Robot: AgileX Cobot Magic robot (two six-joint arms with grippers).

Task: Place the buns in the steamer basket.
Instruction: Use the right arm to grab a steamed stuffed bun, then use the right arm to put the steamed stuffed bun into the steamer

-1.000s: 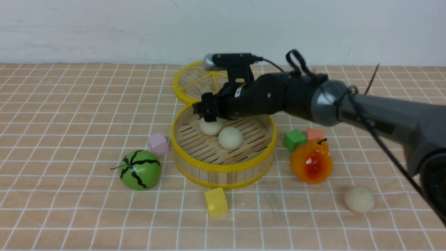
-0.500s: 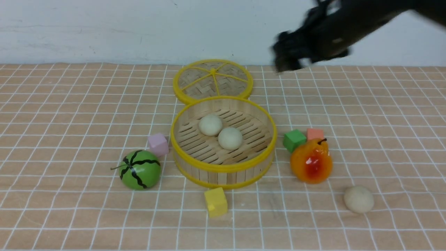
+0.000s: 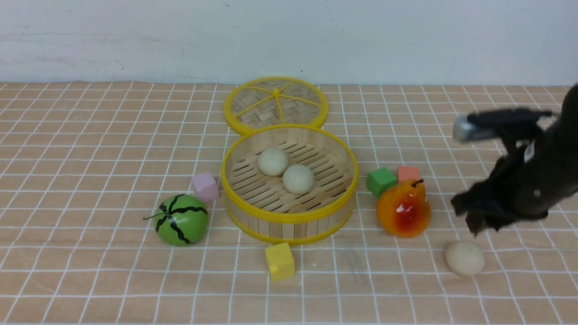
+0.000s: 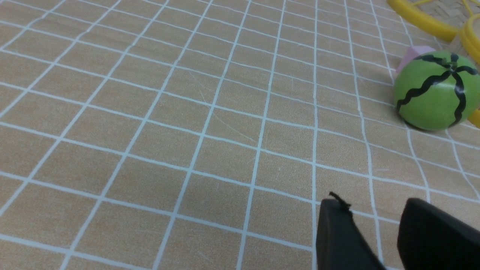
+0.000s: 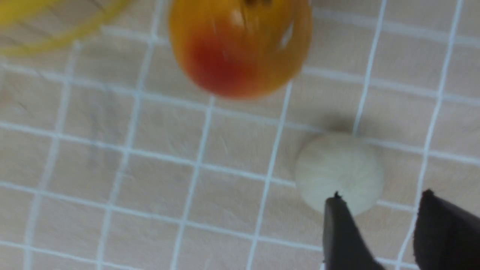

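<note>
Two buns, one behind and to the left of the other, lie on the slatted floor of the steamer basket, the largest thing here, standing around the middle of the surface. Behind it, toward the far edge, is the woven lid. The pear sits right of the basket, the watermelon left of it. The third bun rests on the surface toward the near right corner. Smaller still, a yellow block lies on the near-edge side of the basket. The right fingers, spread and holding nothing, hover near the third bun; the left fingers are parted and empty too.
</note>
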